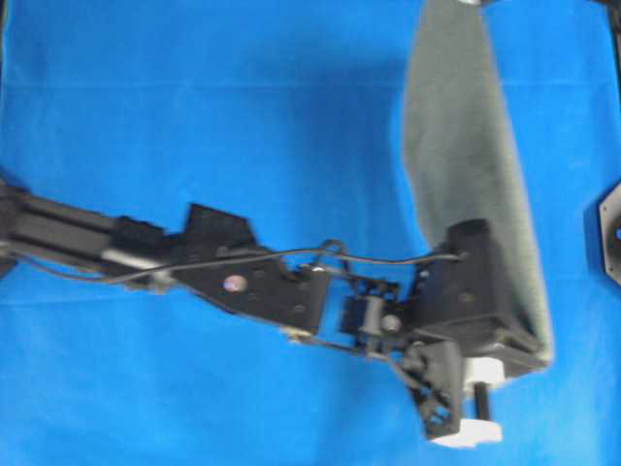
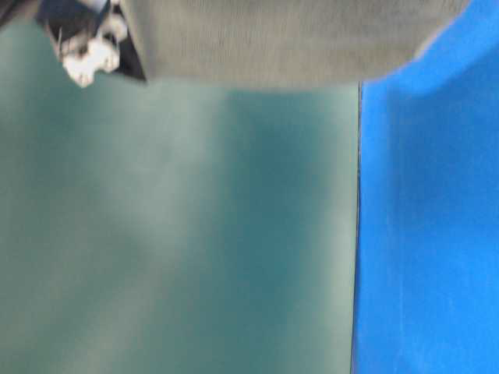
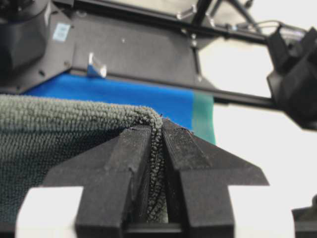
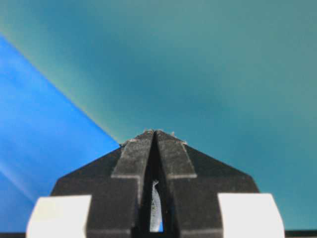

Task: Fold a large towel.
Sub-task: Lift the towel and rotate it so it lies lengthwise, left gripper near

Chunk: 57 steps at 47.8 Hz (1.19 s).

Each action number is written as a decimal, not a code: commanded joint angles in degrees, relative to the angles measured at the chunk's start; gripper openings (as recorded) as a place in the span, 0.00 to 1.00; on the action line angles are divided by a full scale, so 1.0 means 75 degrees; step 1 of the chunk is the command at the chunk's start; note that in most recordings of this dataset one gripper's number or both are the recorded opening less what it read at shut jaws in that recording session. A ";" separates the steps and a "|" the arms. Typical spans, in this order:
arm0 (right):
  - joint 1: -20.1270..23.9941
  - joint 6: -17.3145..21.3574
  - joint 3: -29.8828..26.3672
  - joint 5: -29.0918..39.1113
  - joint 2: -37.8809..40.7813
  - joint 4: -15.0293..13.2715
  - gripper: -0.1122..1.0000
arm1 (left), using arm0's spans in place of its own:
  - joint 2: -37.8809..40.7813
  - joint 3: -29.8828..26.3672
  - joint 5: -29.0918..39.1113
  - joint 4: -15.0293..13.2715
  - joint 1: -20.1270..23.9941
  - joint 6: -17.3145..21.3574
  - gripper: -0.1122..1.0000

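Here, closest to the lens in the left wrist view, the left gripper (image 3: 157, 171) is pinched tight on a rounded corner of the large towel (image 3: 59, 129), with fuzzy grey-green pile bunched between its fingers (image 3: 133, 163). In the right wrist view the right gripper (image 4: 155, 163) is also closed; a thin pale strip shows in the slit between its fingers, perhaps the towel's hem, though I cannot tell for sure.

The step in hand looks like laying the towel out flat: the cloth is raised off the blue table cloth (image 1: 194, 116) and hangs taut as a sheet. Seen from overhead, the large towel (image 1: 466, 165) shows as a narrow grey-green band running from the top edge down to the left gripper (image 1: 464, 413) at lower right, well above the table. From table level its lower edge (image 2: 273, 47) hangs across the top of the frame.

The next move, as I judge it, calls for both arms to travel together at the same pace, keep the held edge level and lay the towel out flat on the table before letting go. Uneven speed would skew the towel.

The towel looks soft, thick and looped, plain in colour and free of any visible stain.
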 commanded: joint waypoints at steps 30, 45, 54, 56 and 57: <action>-0.0293 -0.0047 -0.0410 -0.1629 0.2016 0.0340 0.11 | -0.1031 0.3000 -0.0867 -0.0105 -0.1090 -0.1910 0.13; -0.0117 -0.0152 -0.1957 -0.1875 0.3879 0.0328 0.11 | -0.2145 0.5684 -0.2672 -0.0117 -0.1570 -0.2988 0.13; 0.0000 -0.0410 -0.2191 -0.2016 0.4195 0.0328 0.11 | -0.2262 0.5977 -0.2613 -0.0105 -0.1535 -0.3082 0.13; 0.0012 -0.0457 -0.2180 -0.2062 0.4195 0.0328 0.11 | -0.2297 0.6000 -0.2508 -0.0094 -0.1477 -0.3070 0.13; 0.0023 -0.0480 -0.2168 -0.2086 0.4195 0.0328 0.11 | -0.2309 0.6000 -0.2414 -0.0094 -0.1406 -0.3047 0.13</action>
